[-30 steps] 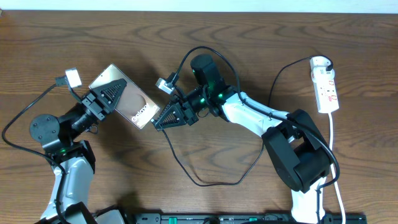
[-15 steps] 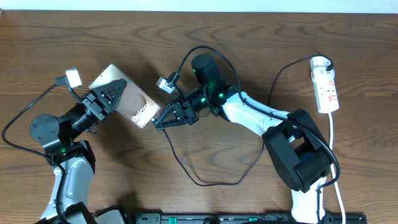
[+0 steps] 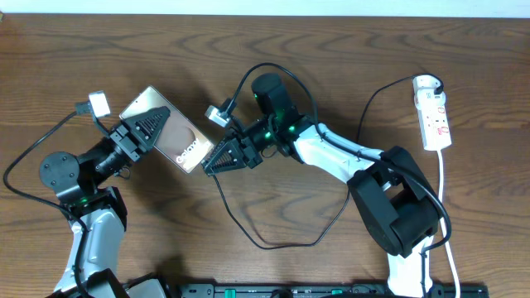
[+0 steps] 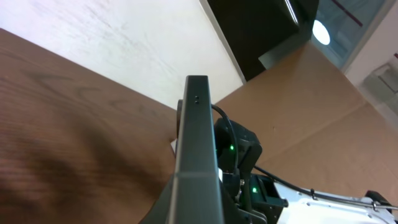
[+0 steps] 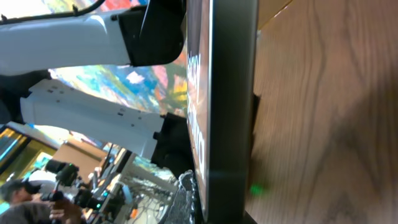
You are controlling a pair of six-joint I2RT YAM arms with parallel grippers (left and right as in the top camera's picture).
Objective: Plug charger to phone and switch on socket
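The phone (image 3: 192, 146), a dark slab with a brownish face and white "Galaxy" lettering, is held tilted above the table in my left gripper (image 3: 142, 128), which is shut on its upper end. In the left wrist view its edge (image 4: 199, 143) runs up the middle. My right gripper (image 3: 211, 163) is at the phone's lower end, shut on the end of the charger, whose black cable (image 3: 273, 243) loops down and back up to the socket (image 3: 436, 120) at the far right. The plug tip is hidden. The right wrist view shows the phone's edge (image 5: 233, 106) very close.
The socket's white cord (image 3: 445, 207) runs down the right side of the wooden table. A black rail (image 3: 315, 290) lies along the front edge. Camera leads with white connectors (image 3: 98, 103) hang off both wrists.
The right arm has edged slightly left toward the phone's lower end. The left arm and the phone have barely moved.
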